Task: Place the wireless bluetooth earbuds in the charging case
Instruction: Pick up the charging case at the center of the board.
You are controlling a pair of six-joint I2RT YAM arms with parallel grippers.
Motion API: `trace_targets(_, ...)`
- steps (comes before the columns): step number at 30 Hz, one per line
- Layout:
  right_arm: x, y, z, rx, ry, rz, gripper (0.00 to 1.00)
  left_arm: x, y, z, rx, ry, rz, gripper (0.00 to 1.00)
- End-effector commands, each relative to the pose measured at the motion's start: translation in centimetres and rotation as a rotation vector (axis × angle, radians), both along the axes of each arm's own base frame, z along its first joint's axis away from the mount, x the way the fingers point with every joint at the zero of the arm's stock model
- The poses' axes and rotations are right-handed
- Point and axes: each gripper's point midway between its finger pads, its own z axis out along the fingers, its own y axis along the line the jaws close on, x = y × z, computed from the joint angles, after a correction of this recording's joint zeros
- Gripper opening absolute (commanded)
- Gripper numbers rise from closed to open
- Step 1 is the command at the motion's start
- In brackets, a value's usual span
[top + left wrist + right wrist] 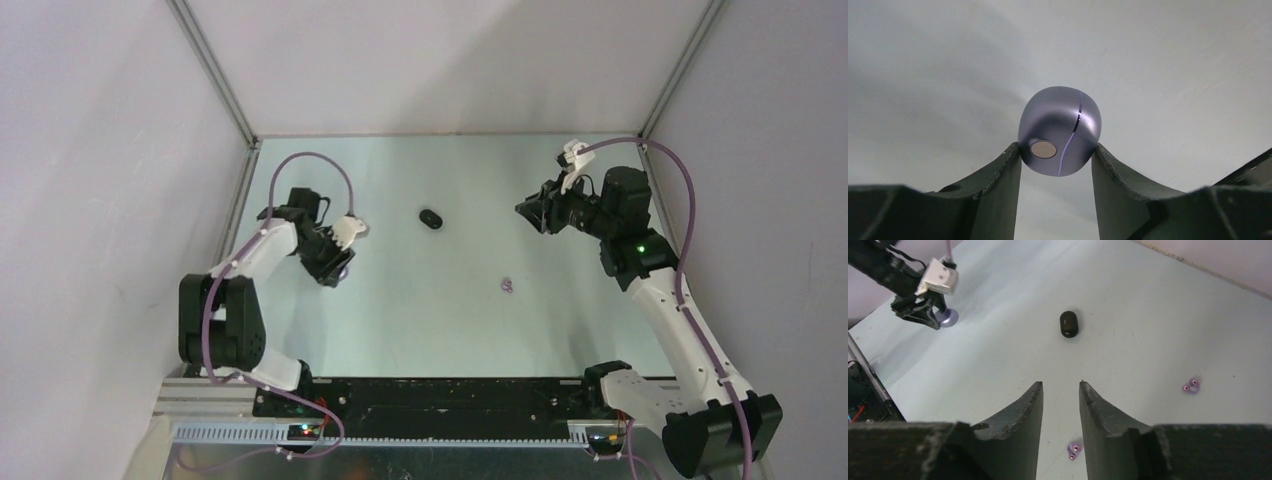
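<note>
- Top view: found the left gripper (337, 270) low over the left side of the table (400, 330). Cannot tell from here how far apart its jaws stand or what they grip
- Top view: found the right gripper (524, 211) at the right side, pointing towards the middle. Cannot read its opening from this angle
- Top view: noted a black case (430, 218) lying on the table between the two grippers, well apart from both
- Top view: noted one small purple earbud (509, 286) lying loose on the table, nearer the arm bases than the black case and to its right
- Left wrist view: recorded the purple charging case (1060, 131) clamped between both fingertips (1010, 160) and touching each. Found its lid closed along a thin seam, with a small round metal disc facing the camera
- Right wrist view: recorded the right gripper's fingers (1030, 405) narrowly parted, with nothing between them
- Right wrist view: located the black case ahead of the fingertips, flat on the table
- Right wrist view: located the left gripper at upper left with the purple charging case at its tips. Cannot tell whether that case touches the table
- Right wrist view: noted a right-hand earbud (1191, 386) and a lower earbud (1073, 450), the latter seen through the finger gap. Found both bare on the table, outside either case. Cannot match either to the one seen from above
</note>
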Motion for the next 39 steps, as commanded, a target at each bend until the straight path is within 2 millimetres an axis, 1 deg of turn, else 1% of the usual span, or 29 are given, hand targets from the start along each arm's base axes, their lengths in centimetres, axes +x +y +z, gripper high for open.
trace_targets(1, 1.0, 0.9, 2.7, 0.062, -0.017, 0.031, 0.42, 3.0, -8.5, 7.4, -0.235, -0.206, -0.015, 0.29)
trace_targets(2, 0.9, 1.3, 3.1, 0.073, -0.011, 0.051, 0.51, 2.8, -10.7, 8.6, -0.278, -0.219, -0.015, 0.29)
trace_targets(3, 1.2, 1.8, 4.0, 0.095, -0.001, 0.061, 0.55, 4.0, -12.3, 10.4, -0.318, -0.283, -0.022, 0.29)
trace_targets(4, 1.2, 2.2, 4.4, 0.107, 0.003, 0.074, 0.61, 3.9, -14.3, 11.4, -0.361, -0.290, -0.015, 0.29)
trace_targets(5, 1.4, 2.9, 5.1, 0.127, 0.014, 0.086, 0.63, 5.0, -15.8, 13.4, -0.403, -0.350, -0.018, 0.29)
trace_targets(6, 1.5, 3.3, 5.4, 0.136, 0.023, 0.089, 0.64, 4.9, -17.5, 14.2, -0.441, -0.348, -0.002, 0.29)
trace_targets(7, 1.6, 4.2, 5.7, 0.155, 0.042, 0.102, 0.65, 6.0, -18.6, 16.2, -0.474, -0.404, 0.001, 0.29)
trace_targets(8, 2.0, 4.7, 5.5, 0.161, 0.062, 0.103, 0.65, 6.2, -20.2, 17.7, -0.501, -0.422, -0.006, 0.29)
trace_targets(9, 1.8, 5.4, 5.4, 0.183, 0.090, 0.115, 0.66, 6.0, -21.4, 18.4, -0.512, -0.432, -0.029, 0.29)
trace_targets(10, 2.1, 5.9, 4.7, 0.188, 0.120, 0.117, 0.66, 6.5, -22.1, 19.4, -0.513, -0.458, -0.038, 0.29)
trace_targets(11, 1.9, 6.7, 4.4, 0.204, 0.150, 0.127, 0.66, 6.2, -23.0, 19.5, -0.517, -0.459, -0.064, 0.29)
trace_targets(12, 2.2, 7.2, 3.7, 0.207, 0.183, 0.129, 0.66, 6.5, -23.5, 20.5, -0.525, -0.487, -0.070, 0.29)
trace_targets(13, 2.1, 8.0, 3.4, 0.222, 0.210, 0.140, 0.66, 6.4, -24.2, 20.7, -0.534, -0.489, -0.081, 0.29)
trace_targets(14, 2.0, 8.7, 2.8, 0.225, 0.235, 0.163, 0.65, 6.6, -24.7, 21.5, -0.546, -0.509, -0.085, 0.29)
trace_targets(15, 1.9, 9.1, 2.6, 0.232, 0.254, 0.171, 0.65, 6.5, -25.2, 21.7, -0.551, -0.511, -0.091, 0.29)
trace_targets(16, 1.7, 9.7, 2.1, 0.231, 0.279, 0.182, 0.65, 6.7, -25.5, 22.3, -0.555, -0.530, -0.090, 0.29)
trace_targets(18, 1.5, 10.2, 1.2, 0.223, 0.312, 0.186, 0.64, 6.7, -26.1, 22.5, -0.554, -0.538, -0.085, 0.28)
trace_targets(21, 0.8, 10.5, 0.2, 0.230, 0.342, 0.211, 0.64, 6.2, -26.8, 22.3, -0.546, -0.544, -0.088, 0.28)
trace_targets(24, 0.5, 10.6, 0.1, 0.244, 0.340, 0.221, 0.64, 5.4, -27.6, 21.4, -0.529, -0.549, -0.118, 0.28)
trace_targets(26, 0.5, 10.6, 0.0, 0.247, 0.345, 0.218, 0.64, 4.4, -28.6, 21.0, -0.521, -0.547, -0.151, 0.28)
trace_targets(27, 0.5, 10.6, -0.2, 0.245, 0.352, 0.217, 0.64, 4.3, -28.6, 20.8, -0.513, -0.552, -0.154, 0.28)
trace_targets(30, 0.6, 10.8, -0.8, 0.239, 0.374, 0.216, 0.63, 3.7, -29.3, 20.8, -0.513, -0.559, -0.179, 0.28)
trace_targets(32, 0.7, 10.9, -1.3, 0.235, 0.389, 0.216, 0.62, 3.4, -29.6, 20.9, -0.512, -0.561, -0.187, 0.28)
trace_targets(34, 0.7, 11.0, -1.5, 0.234, 0.397, 0.219, 0.60, 3.3, -29.7, 20.9, -0.507, -0.563, -0.189, 0.28)
trace_targets(36, 0.7, 11.0, -1.5, 0.234, 0.401, 0.223, 0.54, 3.1, -29.6, 20.9, -0.507, -0.568, -0.188, 0.28)
trace_targets(39, 0.4, 11.0, -1.7, 0.225, 0.407, 0.226, 0.53, 3.3, -29.5, 20.8, -0.504, -0.580, -0.180, 0.28)
